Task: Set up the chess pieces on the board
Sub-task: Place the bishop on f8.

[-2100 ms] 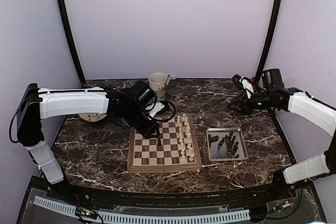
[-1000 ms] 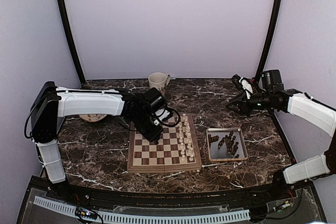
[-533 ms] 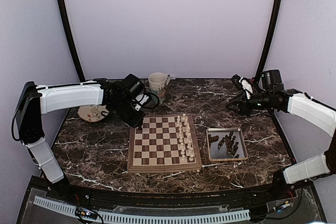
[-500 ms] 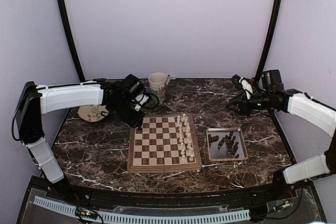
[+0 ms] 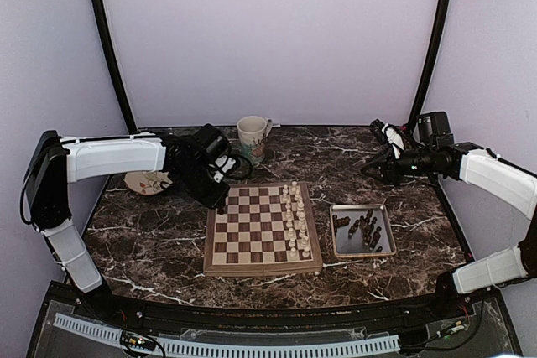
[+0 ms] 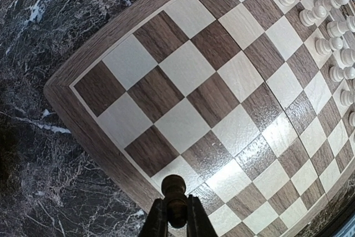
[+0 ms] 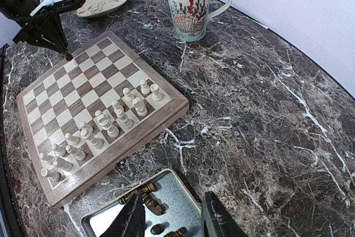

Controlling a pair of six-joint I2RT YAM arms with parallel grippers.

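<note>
One dark marbled tabletop [image 5: 151,232] is being occupied by everything here. Two white arms, the left arm [image 5: 109,157] and the right arm [image 5: 495,173], are being stretched over it from either side. One square wooden board [image 5: 252,241], checkered in light and dark brown inside a brown border, is being carried at the middle of the tabletop. One shiny metal tray [image 5: 361,255] is being kept just beside the board's right edge, apart from it. One cream mug [image 5: 252,135] painted with red coral and a shell is being stood upright beyond the board's far edge. One patterned saucer [image 5: 148,181] is being left off to the far left.

The left tool [image 5: 220,199] is being held over the board's far-left corner, clenched on one dark piece [image 6: 174,198]. This is a small, dark brown, round-headed chessman, being pinched upright by its upper part between the two fingers [image 6: 155,223]. Whether its foot is touching the wood cannot be told. The right tool [image 7: 172,223] is being held in the air near the tray and clear of it, released, with nothing between its spread fingers.

Two rows of cream-white chessmen [image 5: 294,220], about sixteen in all, are being lined up upright along the board's right side. The other dark chess pieces [image 5: 362,228] are being kept in the tray, lying jumbled. They are too small and overlapped to be counted exactly.
</note>
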